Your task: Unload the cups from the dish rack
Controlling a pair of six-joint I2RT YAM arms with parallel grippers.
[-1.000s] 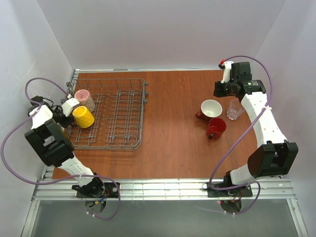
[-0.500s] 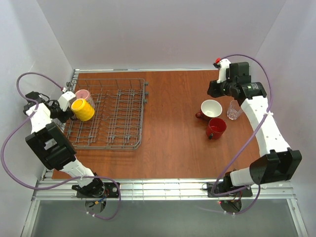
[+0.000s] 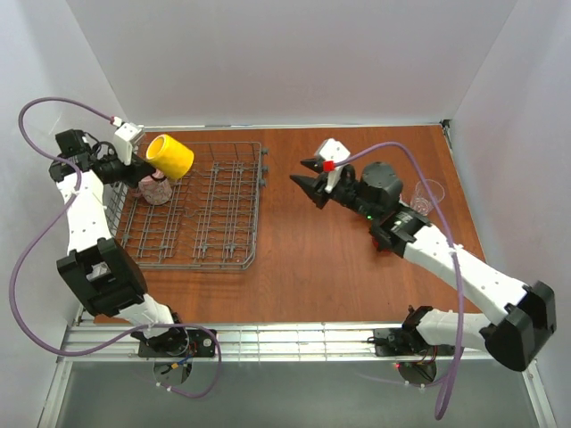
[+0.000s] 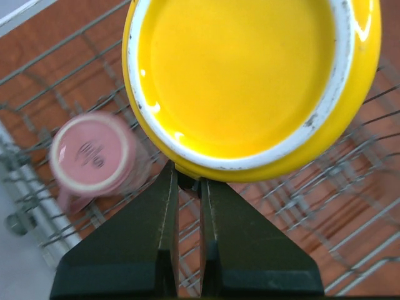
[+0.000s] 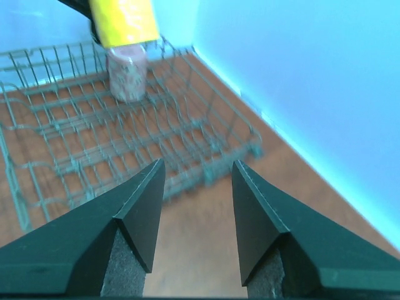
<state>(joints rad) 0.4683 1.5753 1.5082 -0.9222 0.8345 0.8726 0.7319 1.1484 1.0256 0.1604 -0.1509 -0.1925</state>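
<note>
My left gripper (image 3: 145,163) is shut on the yellow mug (image 3: 169,156), held on its side above the dish rack's (image 3: 223,223) far left corner. In the left wrist view the yellow mug (image 4: 250,81) fills the top, its base facing the camera, with the fingers (image 4: 156,225) pinched at its lower edge. The pink mug (image 3: 155,188) stands upside down in the rack below; its base (image 4: 92,156) shows. My right gripper (image 3: 302,174) is open and empty over the table's middle, pointing at the rack (image 5: 75,144). The glass tumbler (image 3: 428,194) stands at the right. The red mugs are hidden behind my right arm.
White walls close in the table on the left, back and right. The left arm's purple cable (image 3: 53,107) loops above the rack's left side. Bare brown tabletop (image 3: 294,259) lies between the rack and the right arm.
My left gripper has lifted the yellow mug up out of the rack, uncovering the pink mug. My right arm has swung from the back right corner to the table's middle, now covering the red mugs.
</note>
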